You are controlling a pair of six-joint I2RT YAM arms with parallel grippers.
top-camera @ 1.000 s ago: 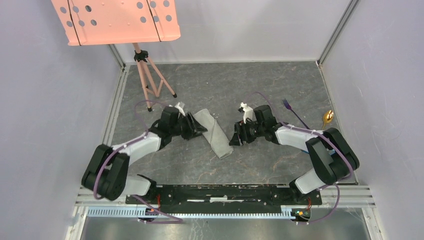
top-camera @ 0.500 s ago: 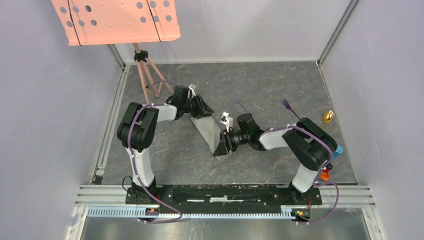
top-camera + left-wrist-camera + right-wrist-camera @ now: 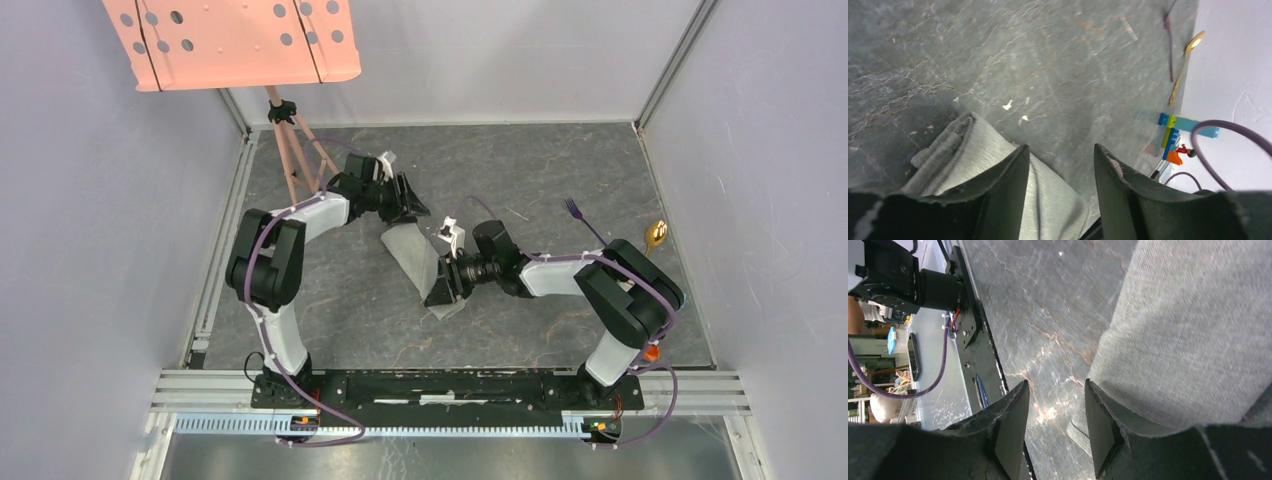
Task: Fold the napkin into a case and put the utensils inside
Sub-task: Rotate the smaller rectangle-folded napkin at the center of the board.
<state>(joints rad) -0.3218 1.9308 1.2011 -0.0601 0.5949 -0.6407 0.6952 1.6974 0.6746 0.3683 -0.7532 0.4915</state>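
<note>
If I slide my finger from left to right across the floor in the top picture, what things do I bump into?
pink stand's legs → folded grey napkin → purple fork → gold spoon

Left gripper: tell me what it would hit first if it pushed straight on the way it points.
The left gripper would probably meet the end of the folded napkin, right at its open fingertips; bare table lies just beside. Depth is unclear.

The folded napkin [image 3: 415, 255] lay slantwise on the table [image 3: 540, 170], the left claw [image 3: 410, 208] at its far end and the right claw [image 3: 438, 292] at its near end. The fork [image 3: 580, 217] and spoon [image 3: 655, 236] lay well to its right.
</note>
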